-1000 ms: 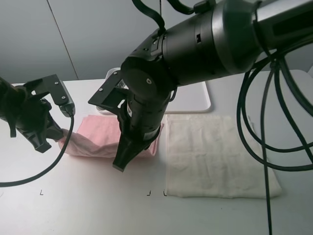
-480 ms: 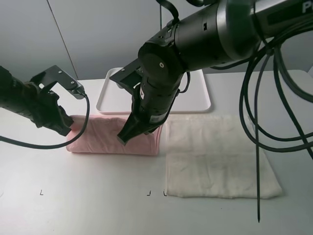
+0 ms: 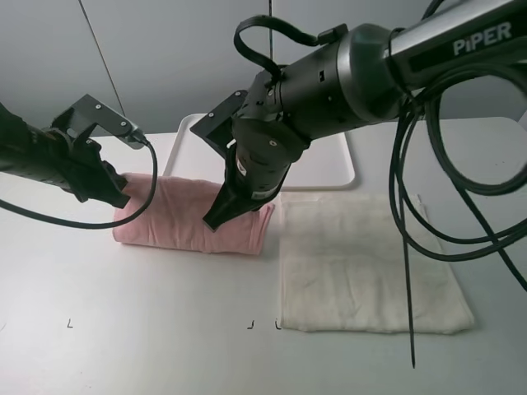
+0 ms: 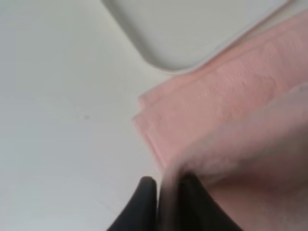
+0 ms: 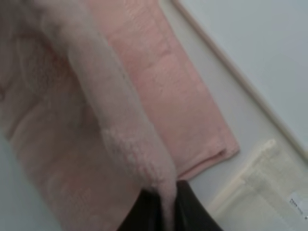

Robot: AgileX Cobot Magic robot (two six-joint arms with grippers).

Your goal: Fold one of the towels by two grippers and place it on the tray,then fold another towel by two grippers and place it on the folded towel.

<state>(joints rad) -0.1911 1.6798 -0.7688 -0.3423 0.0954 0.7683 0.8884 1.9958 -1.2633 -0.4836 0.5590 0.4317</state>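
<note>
The pink towel (image 3: 185, 222) lies half folded on the table in front of the white tray (image 3: 185, 160). My left gripper (image 3: 118, 197) is shut on the towel's left near edge and holds that edge lifted over the towel; the left wrist view shows pink cloth (image 4: 231, 110) pinched between the black fingertips (image 4: 144, 192). My right gripper (image 3: 216, 220) is shut on the towel's right near edge; the right wrist view shows a pink fold (image 5: 120, 125) clamped between its fingertips (image 5: 187, 207). The cream towel (image 3: 362, 259) lies flat to the right.
The right arm's black cables (image 3: 420, 239) hang over the cream towel. Small black marks (image 3: 251, 325) sit near the table's front edge. The tray's corner shows in the left wrist view (image 4: 192, 33). The cream towel's corner shows in the right wrist view (image 5: 274, 187).
Both grippers carried the pink towel's near edge back toward the tray, folding the towel over itself. The cream towel has not moved.
</note>
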